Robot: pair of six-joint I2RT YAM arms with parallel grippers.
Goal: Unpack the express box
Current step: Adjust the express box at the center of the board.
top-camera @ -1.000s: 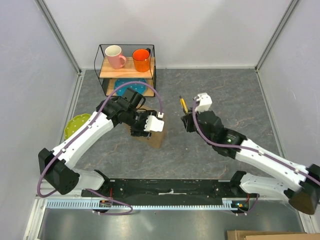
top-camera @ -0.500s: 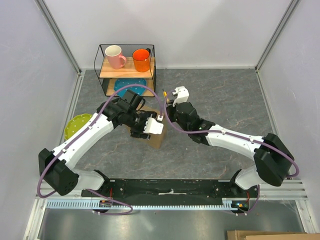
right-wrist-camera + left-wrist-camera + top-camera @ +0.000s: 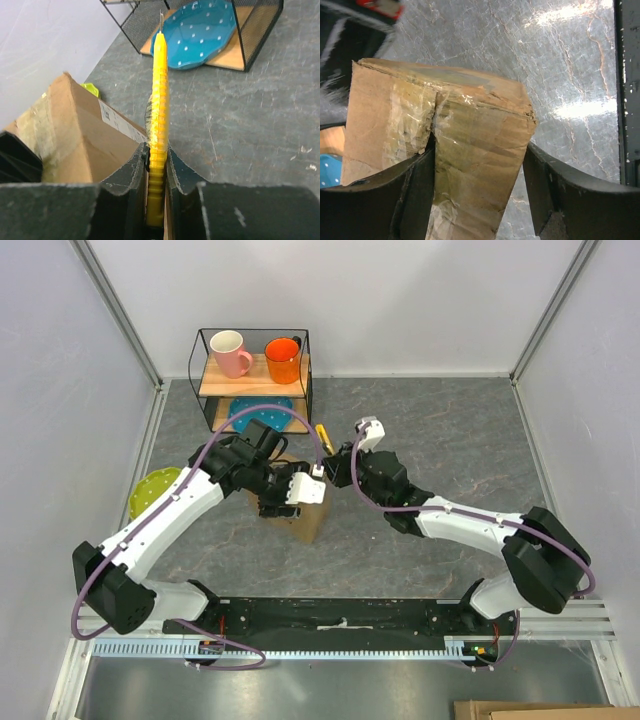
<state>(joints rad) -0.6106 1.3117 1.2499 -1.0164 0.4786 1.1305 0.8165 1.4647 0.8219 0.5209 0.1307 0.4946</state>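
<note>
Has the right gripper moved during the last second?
Yes. The right gripper, shut on the yellow cutter, has moved left, toward the wire rack and the express box.

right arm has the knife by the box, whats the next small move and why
Probably lower the right gripper so the tip of the yellow plastic utility knife meets the taped seam of the brown cardboard box. The left gripper clamps the box sides, tape covers the seam, and the knife sits beside the box.
</note>
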